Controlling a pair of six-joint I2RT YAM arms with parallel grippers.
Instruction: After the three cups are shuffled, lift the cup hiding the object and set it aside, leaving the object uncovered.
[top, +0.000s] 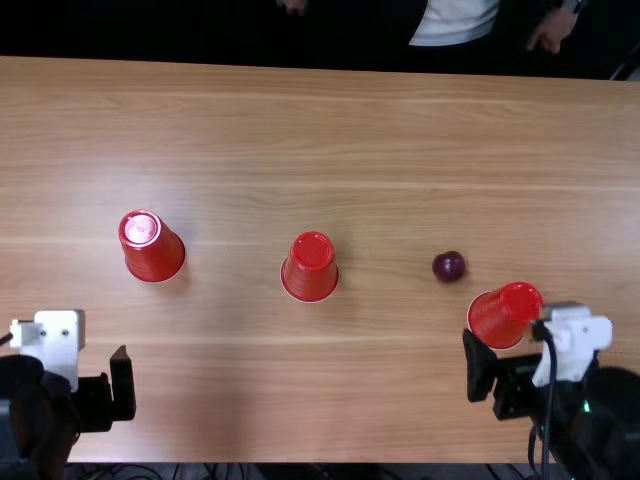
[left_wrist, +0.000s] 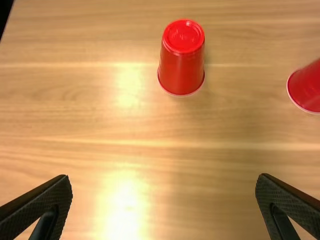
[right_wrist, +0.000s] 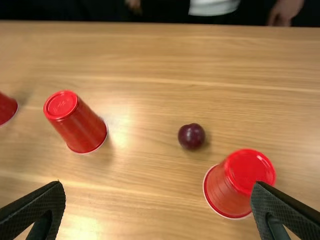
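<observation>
Three red cups stand upside down in a row on the wooden table (top: 330, 130). At the near left edge is the left gripper (left_wrist: 162, 212), with its fingers spread wide and nothing between them. The left cup (top: 151, 246) stands a little farther on the table than this gripper, well apart from it. The middle cup (top: 310, 266) stands near the centre of the table, well apart from the left cup. To the right of it lies a small dark red ball (top: 448, 266), uncovered on the bare wood, between the middle cup and the right cup (top: 503, 314). The right cup is near the ball but not touching it, a little nearer and more to the right. The right gripper (right_wrist: 157, 215) is at the near right edge, also opened wide and holding nothing. It cannot be told whether the right cup and one of its fingers touch.
</observation>
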